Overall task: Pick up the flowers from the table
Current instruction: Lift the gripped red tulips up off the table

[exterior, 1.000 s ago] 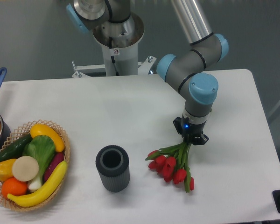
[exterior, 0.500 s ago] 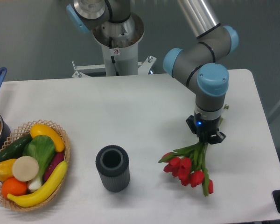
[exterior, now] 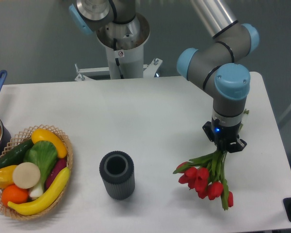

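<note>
Pincer (exterior: 226,147): I see it clamped on the stems, pointing down.
Flowers (exterior: 207,175): red buds hang below my pincer, over the worktop's (exterior: 150,121) right side.
Cup (exterior: 117,174): dark, upright, left of the flowers.
</note>
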